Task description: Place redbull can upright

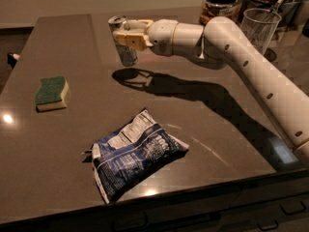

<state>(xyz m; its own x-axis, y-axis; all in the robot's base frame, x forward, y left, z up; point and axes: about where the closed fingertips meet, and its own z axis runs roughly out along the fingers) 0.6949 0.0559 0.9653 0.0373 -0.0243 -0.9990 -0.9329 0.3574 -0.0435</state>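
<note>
The redbull can, slim and silver with a shiny rim, is held nearly upright, tilted slightly, just above the dark table near its far middle. My gripper is shut on the can's upper part, reaching in from the right on the white arm. The can's shadow lies on the table just below it.
A blue snack bag lies near the front edge. A green and yellow sponge lies at the left. A clear glass cup and jars stand at the back right.
</note>
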